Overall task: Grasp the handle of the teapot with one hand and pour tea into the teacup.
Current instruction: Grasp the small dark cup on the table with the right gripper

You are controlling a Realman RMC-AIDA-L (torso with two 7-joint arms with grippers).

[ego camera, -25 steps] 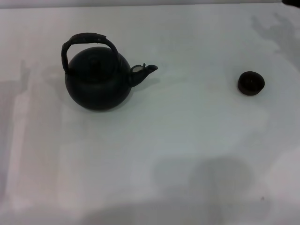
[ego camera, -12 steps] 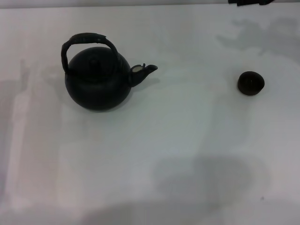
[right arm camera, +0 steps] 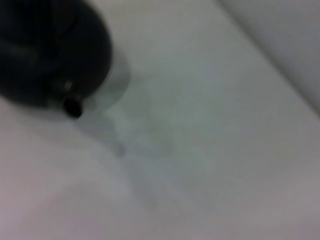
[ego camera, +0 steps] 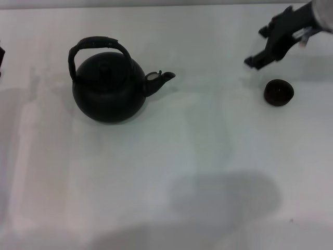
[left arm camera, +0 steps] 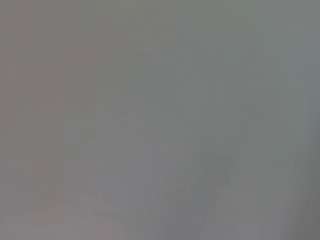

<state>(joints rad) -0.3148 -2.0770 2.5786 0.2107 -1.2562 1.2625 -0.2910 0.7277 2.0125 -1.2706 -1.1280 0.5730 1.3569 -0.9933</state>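
The black teapot (ego camera: 108, 91) stands on the white table at the left, its spout pointing right toward the teacup. Its arched handle (ego camera: 97, 42) stands upright over the lid. The tiny dark teacup (ego camera: 278, 92) sits at the right. My right gripper (ego camera: 257, 47) hangs open and empty just behind and slightly left of the teacup, clear of it. The right wrist view shows the teapot (right arm camera: 45, 50) blurred, spout toward the camera. Only a dark sliver of my left arm (ego camera: 1, 54) shows at the left edge, well left of the teapot.
The white table (ego camera: 197, 156) carries only the teapot and the teacup, with a wide stretch between them. Its far edge (ego camera: 156, 4) runs along the top of the head view. The left wrist view shows only plain grey.
My right gripper has come in from the top right corner and dropped toward the spot behind the teacup. A sliver of the left arm has appeared at the left edge. Teapot and teacup have not moved.
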